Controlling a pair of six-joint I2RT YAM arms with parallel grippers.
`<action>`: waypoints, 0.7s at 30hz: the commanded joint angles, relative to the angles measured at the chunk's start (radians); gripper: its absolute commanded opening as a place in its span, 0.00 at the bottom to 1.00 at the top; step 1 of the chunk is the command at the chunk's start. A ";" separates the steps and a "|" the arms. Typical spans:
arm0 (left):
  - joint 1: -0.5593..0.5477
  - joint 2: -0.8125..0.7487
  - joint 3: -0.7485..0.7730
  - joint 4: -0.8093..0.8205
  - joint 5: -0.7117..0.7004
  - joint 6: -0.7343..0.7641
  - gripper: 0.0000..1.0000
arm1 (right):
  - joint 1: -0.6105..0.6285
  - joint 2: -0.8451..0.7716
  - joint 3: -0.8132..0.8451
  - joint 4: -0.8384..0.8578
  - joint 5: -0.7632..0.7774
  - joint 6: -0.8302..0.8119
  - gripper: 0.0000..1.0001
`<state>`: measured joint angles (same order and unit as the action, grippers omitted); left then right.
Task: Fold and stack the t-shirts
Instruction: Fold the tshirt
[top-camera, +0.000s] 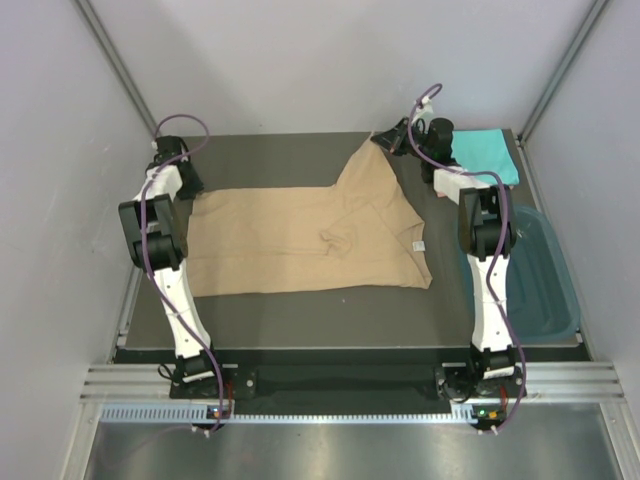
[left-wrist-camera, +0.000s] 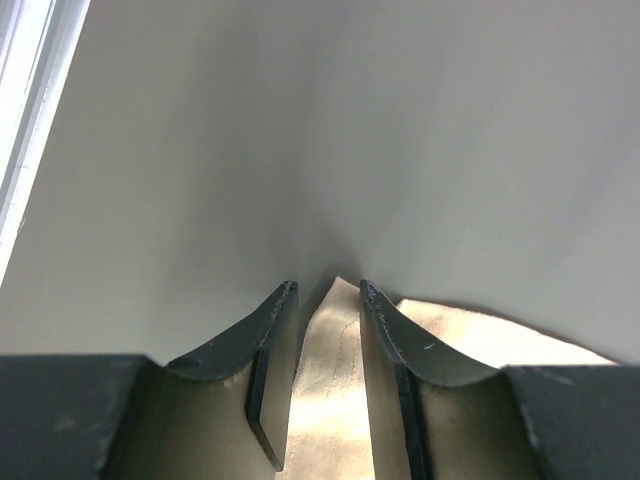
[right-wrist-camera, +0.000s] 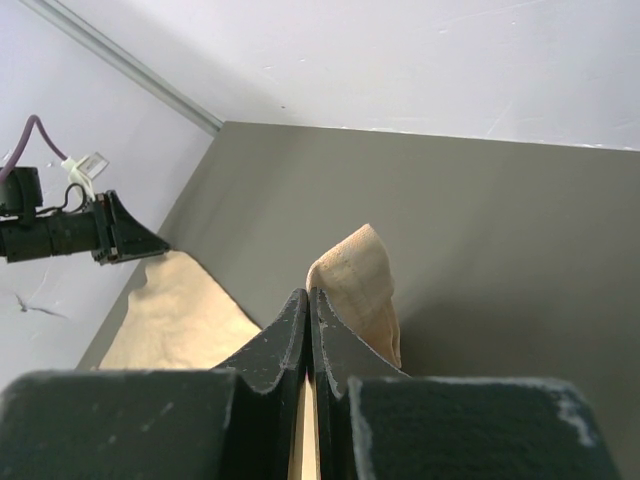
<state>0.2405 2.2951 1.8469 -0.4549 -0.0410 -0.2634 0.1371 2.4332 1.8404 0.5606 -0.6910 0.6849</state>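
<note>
The tan t-shirt lies spread across the dark table. My right gripper is shut on its far right corner and holds it raised at the back; in the right wrist view the jaws are pressed together with the hem sticking up beside them. My left gripper is at the shirt's far left corner; its fingers stand a little apart with tan cloth between and under them. A folded turquoise t-shirt lies at the back right. The salmon-pink shirt is mostly out of view, with just a sliver showing beside the turquoise one.
A dark teal plastic tub stands at the table's right edge, beside the right arm. White walls close in on the left, back and right. The left arm shows in the right wrist view.
</note>
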 joint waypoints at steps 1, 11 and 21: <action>-0.003 -0.095 -0.003 0.044 0.010 -0.005 0.37 | 0.007 0.015 0.057 0.036 -0.015 -0.002 0.00; -0.003 -0.106 0.006 0.036 0.000 0.004 0.39 | 0.006 0.017 0.059 0.033 -0.016 -0.004 0.00; -0.003 -0.040 -0.002 0.015 0.004 0.010 0.37 | 0.006 0.021 0.071 0.032 -0.015 -0.001 0.00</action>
<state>0.2401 2.2482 1.8416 -0.4492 -0.0414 -0.2623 0.1371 2.4382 1.8553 0.5560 -0.6937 0.6849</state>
